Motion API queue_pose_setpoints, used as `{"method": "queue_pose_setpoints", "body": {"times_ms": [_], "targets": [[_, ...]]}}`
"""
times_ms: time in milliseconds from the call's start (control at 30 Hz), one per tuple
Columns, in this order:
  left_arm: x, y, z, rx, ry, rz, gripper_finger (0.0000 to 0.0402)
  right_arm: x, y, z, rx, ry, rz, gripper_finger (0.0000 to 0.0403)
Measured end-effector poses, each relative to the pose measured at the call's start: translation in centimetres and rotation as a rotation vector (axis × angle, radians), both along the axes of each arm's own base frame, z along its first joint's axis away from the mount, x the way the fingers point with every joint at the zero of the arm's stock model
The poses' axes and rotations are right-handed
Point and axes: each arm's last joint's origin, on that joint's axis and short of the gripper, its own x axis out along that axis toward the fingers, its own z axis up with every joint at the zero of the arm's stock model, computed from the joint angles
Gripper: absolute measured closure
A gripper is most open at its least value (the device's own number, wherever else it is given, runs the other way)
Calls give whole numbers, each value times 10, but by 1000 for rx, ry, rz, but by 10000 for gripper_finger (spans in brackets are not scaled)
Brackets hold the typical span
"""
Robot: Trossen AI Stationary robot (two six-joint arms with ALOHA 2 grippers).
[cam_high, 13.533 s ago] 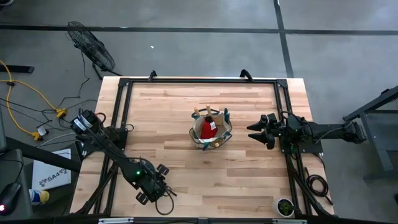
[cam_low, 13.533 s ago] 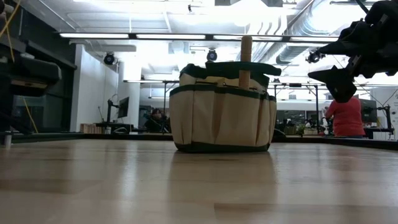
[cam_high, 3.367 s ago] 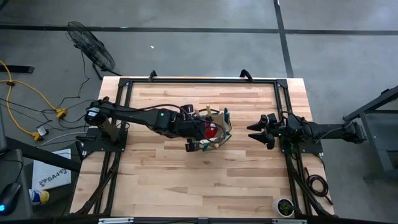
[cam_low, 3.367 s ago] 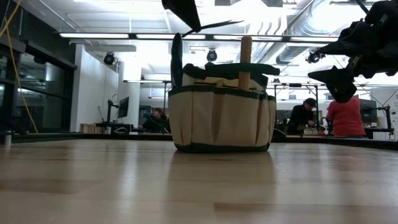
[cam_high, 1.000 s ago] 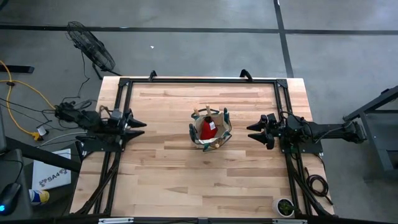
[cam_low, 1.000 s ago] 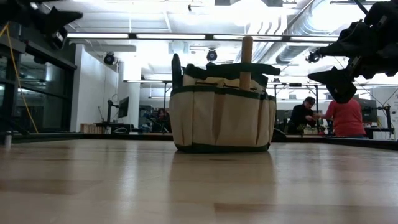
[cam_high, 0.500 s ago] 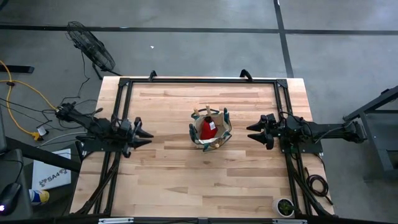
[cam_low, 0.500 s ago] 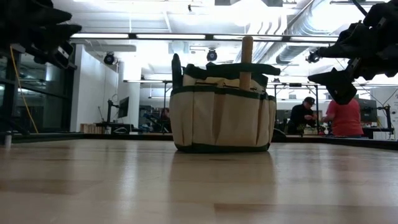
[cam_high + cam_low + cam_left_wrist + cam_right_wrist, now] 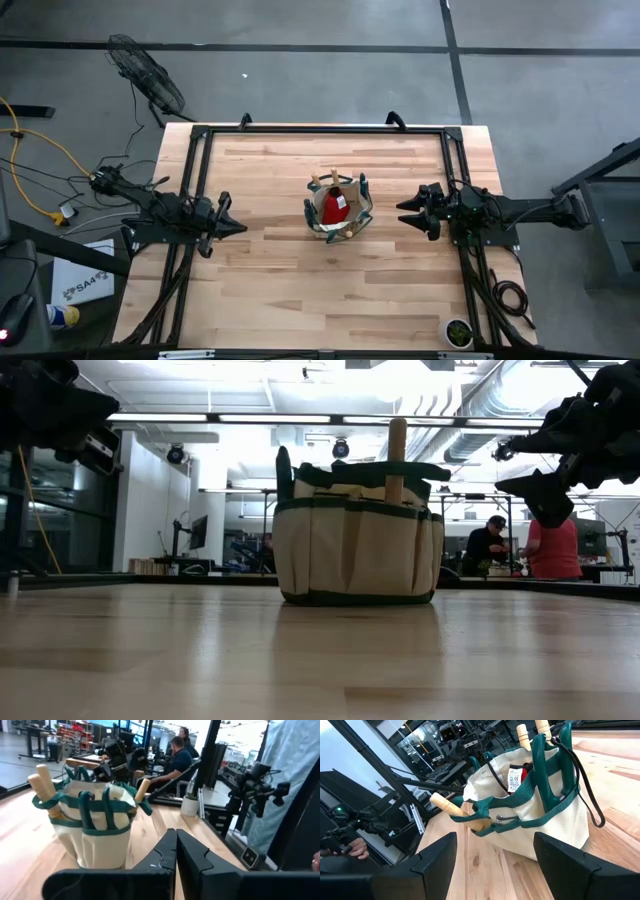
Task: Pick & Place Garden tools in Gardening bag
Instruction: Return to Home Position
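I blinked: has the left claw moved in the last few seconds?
Yes. The left gripper drew back from the bag toward the table's left edge.

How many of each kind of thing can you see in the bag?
Light wooden tool handles: 3
Red glove bundle: 1
Dark green pruning shears: 2
Total: 6 things showing in the tan fabric gardening bag
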Motion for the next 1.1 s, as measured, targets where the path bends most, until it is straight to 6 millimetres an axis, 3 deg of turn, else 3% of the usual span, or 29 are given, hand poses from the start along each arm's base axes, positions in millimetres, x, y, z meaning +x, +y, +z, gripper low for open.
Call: {"method": "queue_pose_setpoints", "body": {"times_ms": [333,1100], "targets": [[0,-1,-4,121,-4,-35,401,0,0,0,0,-2,0,146],[0,-1,-4,105,7,-40,398,0,0,0,0,-3,1,147]]}}
